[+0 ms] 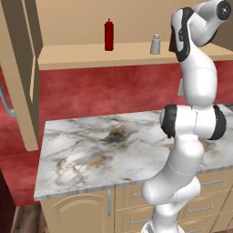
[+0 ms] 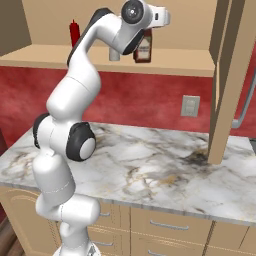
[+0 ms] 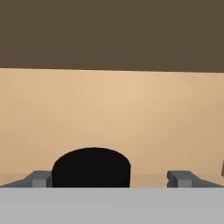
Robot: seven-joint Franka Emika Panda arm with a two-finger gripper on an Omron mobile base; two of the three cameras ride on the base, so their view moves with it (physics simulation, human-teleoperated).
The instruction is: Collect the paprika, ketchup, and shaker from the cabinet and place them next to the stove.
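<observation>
The paprika (image 2: 143, 47) is standing upright on the cabinet (image 2: 165, 62) shelf, its black cap (image 3: 91, 168) showing in the hand view between the 2 finger tips of the tool (image 3: 114, 179), nearer the left one. The tool is gaping at its widest and is gripping nothing; whether a tip is brushing the cap cannot be told. The shaker (image 1: 155, 44) is sitting just beside the jar on the same shelf, and the ketchup (image 1: 108, 34) is standing well apart from both, farther along. Below the shelf, the marble bench (image 1: 91, 154) is lying bare under the white arm (image 1: 195, 91).
</observation>
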